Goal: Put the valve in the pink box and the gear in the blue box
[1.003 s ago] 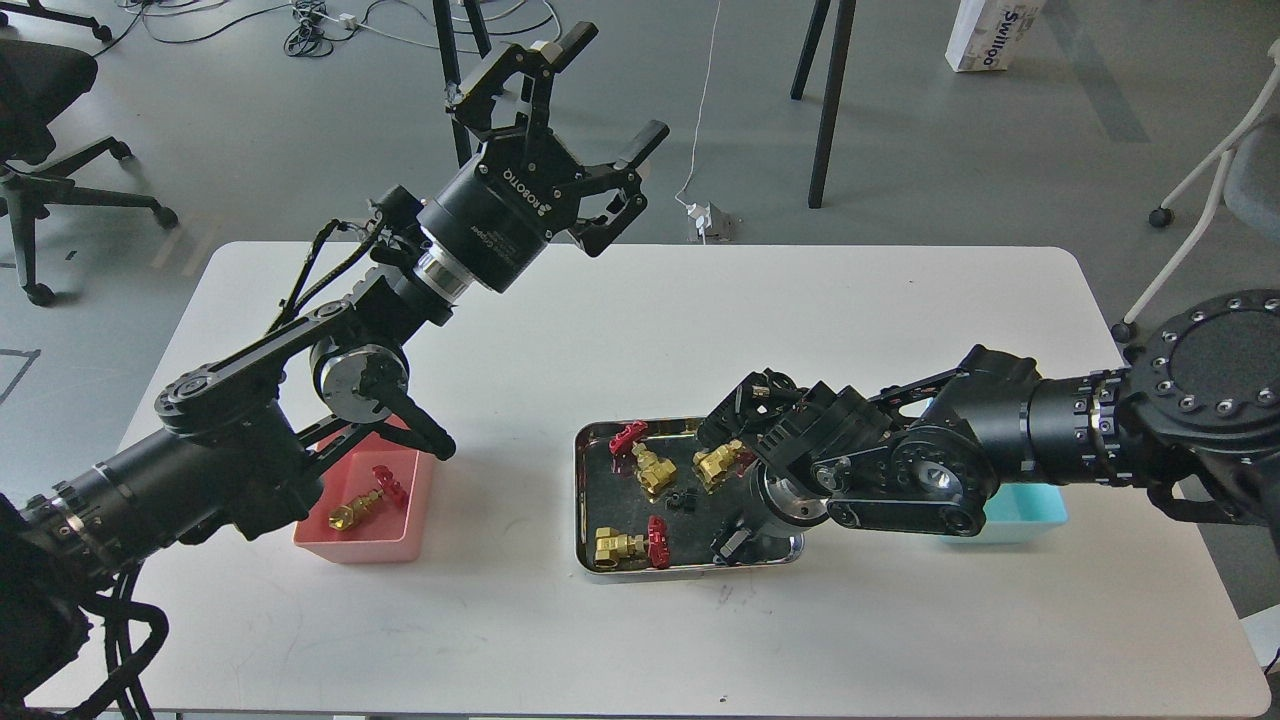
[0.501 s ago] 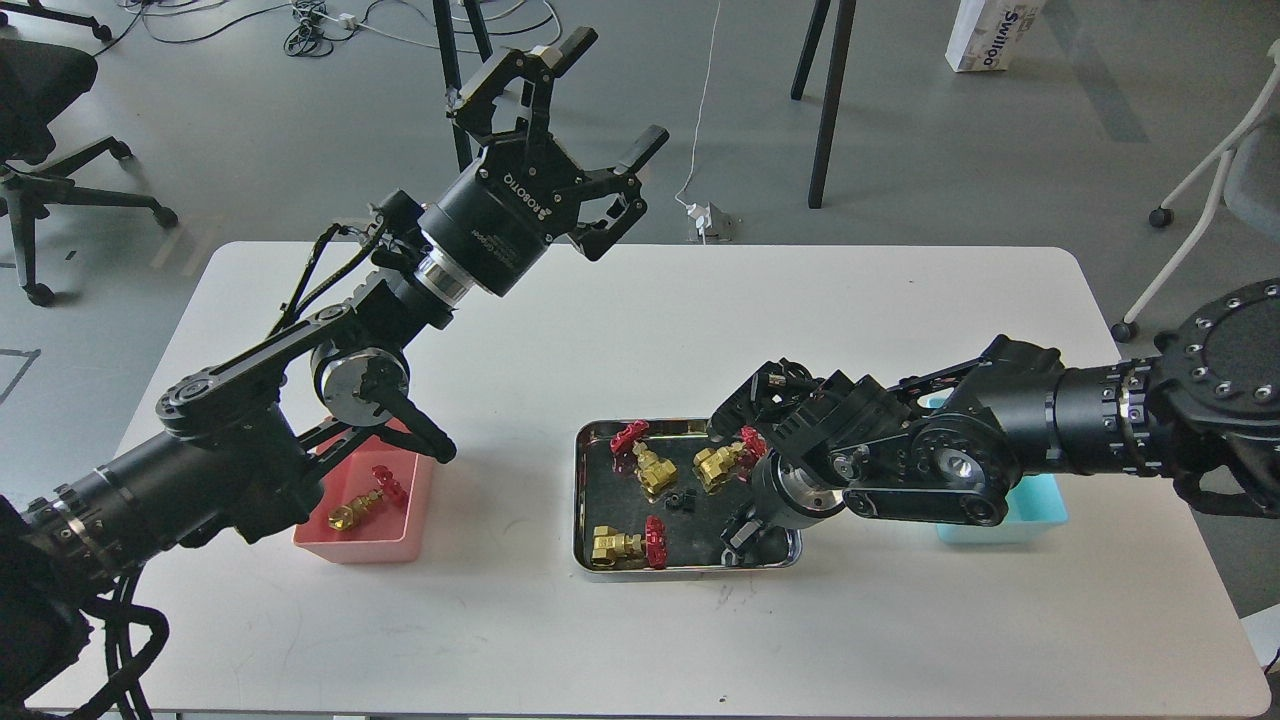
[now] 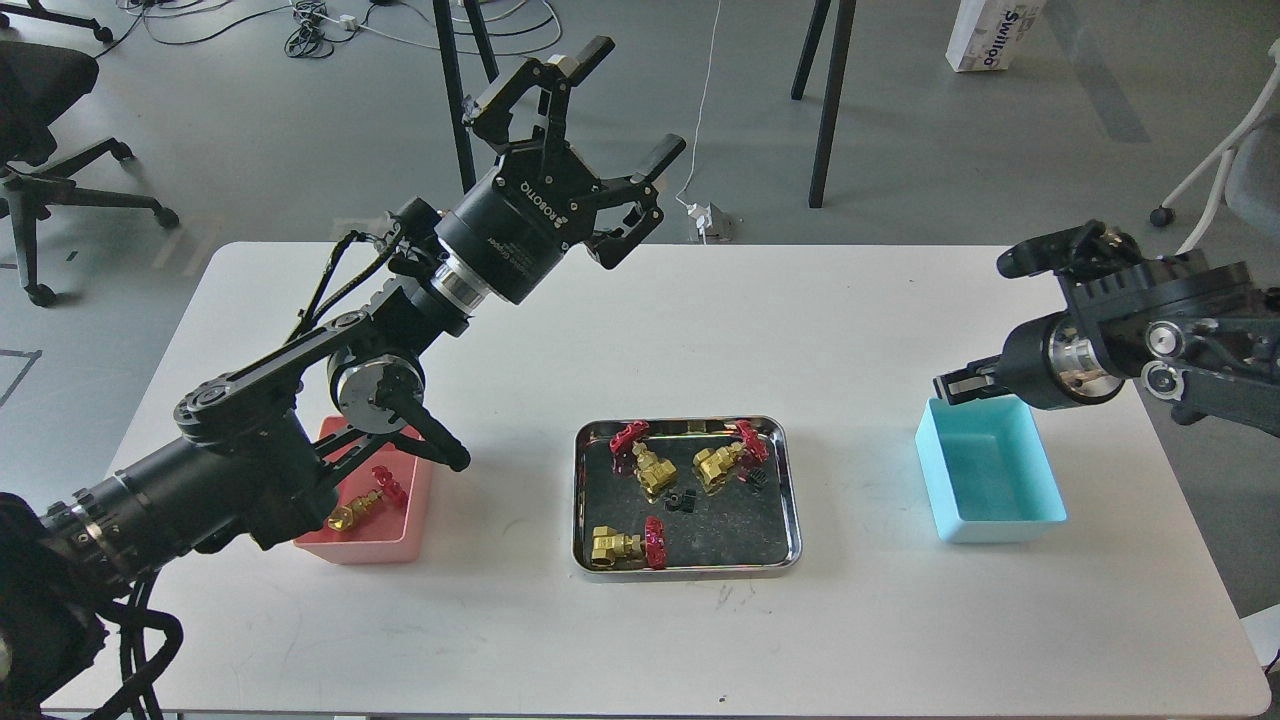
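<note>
Three brass valves with red handwheels (image 3: 650, 468) lie in the steel tray (image 3: 690, 571), with two tiny black gears (image 3: 683, 500) among them. A fourth valve (image 3: 365, 500) lies in the pink box (image 3: 375, 547) at the left, partly behind my left arm. The blue box (image 3: 1000, 527) stands at the right and looks empty. My left gripper (image 3: 630, 100) is open and empty, raised high over the table's far edge. My right gripper (image 3: 945, 387) hangs over the blue box's back left corner. Its fingers look closed together, and anything tiny between them does not show.
The white table (image 3: 640, 330) carries only the tray and the two boxes. My left arm's elbow (image 3: 370, 385) hangs over the pink box. Chairs, table legs and cables are on the floor beyond the far edge.
My right arm has pulled out of the tray and swung right, so its gripper is now over the blue box's corner. The left gripper shifted slightly right, still open.
</note>
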Controlling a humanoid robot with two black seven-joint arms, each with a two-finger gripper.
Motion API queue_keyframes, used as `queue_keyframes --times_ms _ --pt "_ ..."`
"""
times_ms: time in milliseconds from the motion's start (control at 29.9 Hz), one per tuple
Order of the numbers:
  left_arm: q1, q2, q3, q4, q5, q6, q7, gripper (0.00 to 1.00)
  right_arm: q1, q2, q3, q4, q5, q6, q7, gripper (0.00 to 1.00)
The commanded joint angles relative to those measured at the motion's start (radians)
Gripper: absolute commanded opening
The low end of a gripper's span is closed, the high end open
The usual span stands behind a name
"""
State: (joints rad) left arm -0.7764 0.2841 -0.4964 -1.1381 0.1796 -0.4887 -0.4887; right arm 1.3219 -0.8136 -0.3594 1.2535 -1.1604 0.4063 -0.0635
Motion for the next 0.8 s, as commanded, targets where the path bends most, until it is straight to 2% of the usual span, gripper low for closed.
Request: queue_keyframes --times_ms 0,134,267,334,368,401,435,669,769 --pt "0.002 -0.022 0.001 0.0 0.001 0.0 0.0 0.91 -0.122 -0.088 0.103 0.001 -0.001 -0.006 0.002 0.1" --pt "0.003 -0.026 0.004 0.006 0.001 0.0 0.0 0.91 -0.226 -0.084 0.195 0.001 -0.001 -0.02 0.002 0.11" --pt "0.005 -0.026 0.005 0.006 0.001 0.0 0.0 0.92 -0.279 -0.067 0.234 -0.005 -0.001 -0.076 0.002 0.32" --pt "0.005 -0.026 0.005 0.006 0.001 0.0 0.0 0.92 -0.286 -0.053 0.235 -0.008 -0.001 -0.104 0.002 0.51" --pt "0.005 -0.026 0.005 0.006 0.001 0.0 0.0 0.92 -0.289 -0.052 0.237 -0.009 0.001 -0.112 0.001 0.7" --pt "0.005 -0.026 0.005 0.006 0.001 0.0 0.0 0.92 -0.291 -0.052 0.238 -0.009 0.001 -0.115 0.001 0.95" --pt "0.005 -0.026 0.005 0.008 0.001 0.0 0.0 0.92 -0.291 -0.053 0.238 -0.009 0.001 -0.113 0.001 0.99" --pt "0.0 -0.022 0.012 0.073 0.006 0.0 0.0 0.92 -0.291 -0.062 0.322 -0.005 0.042 -0.118 0.001 0.99" --pt "-0.014 -0.013 0.007 0.127 0.018 0.0 0.0 0.92 -0.291 -0.061 0.46 -0.011 0.25 -0.124 0.004 0.99"
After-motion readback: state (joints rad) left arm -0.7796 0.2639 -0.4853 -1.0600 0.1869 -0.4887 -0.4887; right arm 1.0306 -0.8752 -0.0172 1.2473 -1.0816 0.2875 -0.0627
